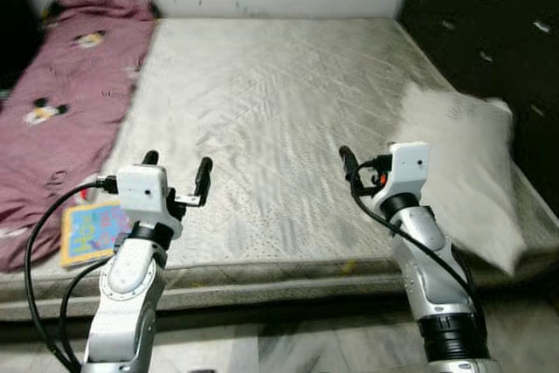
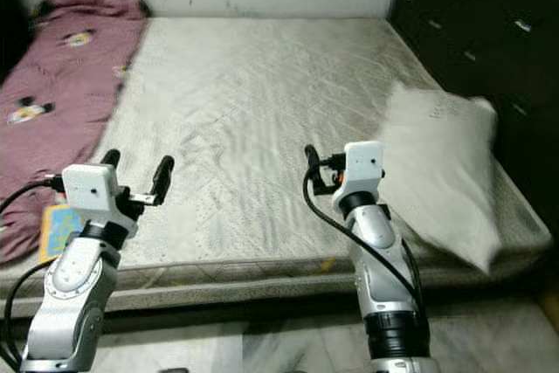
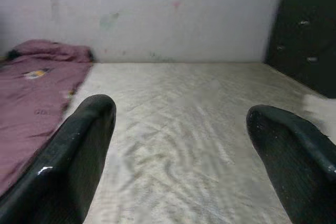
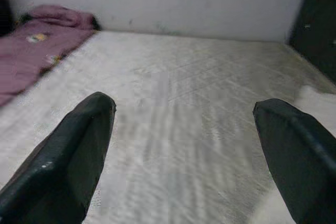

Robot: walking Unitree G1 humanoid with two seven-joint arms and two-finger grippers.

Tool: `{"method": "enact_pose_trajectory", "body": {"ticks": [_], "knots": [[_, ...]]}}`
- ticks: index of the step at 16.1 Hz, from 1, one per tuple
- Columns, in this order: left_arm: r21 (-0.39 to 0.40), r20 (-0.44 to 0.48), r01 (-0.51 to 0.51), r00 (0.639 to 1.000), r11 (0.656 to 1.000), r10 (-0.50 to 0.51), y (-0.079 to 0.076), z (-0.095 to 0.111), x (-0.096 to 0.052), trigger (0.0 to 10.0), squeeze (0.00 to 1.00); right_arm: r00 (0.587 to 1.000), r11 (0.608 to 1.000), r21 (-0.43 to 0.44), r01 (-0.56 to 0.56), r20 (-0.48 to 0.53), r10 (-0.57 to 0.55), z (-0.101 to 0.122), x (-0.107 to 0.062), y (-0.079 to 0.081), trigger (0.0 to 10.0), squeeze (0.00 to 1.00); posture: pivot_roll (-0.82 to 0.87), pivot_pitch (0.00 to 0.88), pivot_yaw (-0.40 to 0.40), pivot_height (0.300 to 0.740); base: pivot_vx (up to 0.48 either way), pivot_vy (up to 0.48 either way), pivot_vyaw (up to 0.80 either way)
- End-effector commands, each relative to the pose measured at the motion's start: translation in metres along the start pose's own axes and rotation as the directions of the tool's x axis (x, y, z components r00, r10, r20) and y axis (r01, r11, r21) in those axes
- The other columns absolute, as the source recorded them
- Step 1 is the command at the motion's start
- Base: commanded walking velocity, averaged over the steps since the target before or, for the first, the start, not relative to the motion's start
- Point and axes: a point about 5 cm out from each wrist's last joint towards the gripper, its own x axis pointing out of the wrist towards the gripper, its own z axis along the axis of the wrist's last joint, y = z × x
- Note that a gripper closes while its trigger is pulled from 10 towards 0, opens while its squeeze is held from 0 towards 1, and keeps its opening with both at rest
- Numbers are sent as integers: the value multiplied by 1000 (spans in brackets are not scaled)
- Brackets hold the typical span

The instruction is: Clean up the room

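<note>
Mattress (image 1: 279, 102) of pale quilted fabric, stitched in diamond lines and greyed along its near edge, spans the scene before a white wall. Left gripper (image 1: 177, 172) hovers above the near left part of the mattress, its black fingers spread wide and holding nothing; right gripper (image 4: 184, 145) hovers above the near right part, likewise wide apart and empty. Both are raised level and pointed at the far wall, probably a ready stance before a reach. Pillow (image 1: 463, 172), soft, white and rumpled, lies aslant on the right edge, just beside the right gripper. Maroon blanket (image 1: 61, 102), printed with cartoon figures, lies crumpled along the left side. Colourful flat booklet (image 1: 92, 229) rests at its near end, beside the left arm.
</note>
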Motion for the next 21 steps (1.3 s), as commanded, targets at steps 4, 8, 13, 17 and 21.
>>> {"method": "enact_pose_trajectory", "body": {"ticks": [4, 8, 13, 17, 21], "knots": [[5, -25, -2, 1000, 1000, 2, 0, -4, 2, 10000, 0, 1000, 1000, -2, 5, 15, -5, 3, 4, 1, 10000, 0, -72, 0, -8, 740, 141, 0, 0], [9, -28, -38, 999, 999, 38, 2, -5, 5, 10000, 0, 1000, 1000, 10, 5, 22, -5, 2, 8, 3, 10000, 0, -69, 0, -5, 740, 0, 0, 0], [10, -41, -13, 999, 1000, 13, -1, -8, 7, 10000, 0, 999, 998, 56, 34, -8, -34, -4, 16, 2, 10000, 0, -66, 0, -9, 740, 0, 0, 0], [-3, -31, -9, 999, 1000, 9, -3, -6, 7, 10000, 0, 1000, 999, 51, 20, 1, -20, -3, 16, 3, 10000, 0, -67, 0, -13, 740, 0, -243, 627], [-4, -29, -6, 1000, 1000, 6, -3, -6, 7, 10000, 0, 1000, 999, 49, 18, 0, -18, -3, 16, 3, 10000, 0, -66, 0, -14, 740, 0, -393, 245]]}}
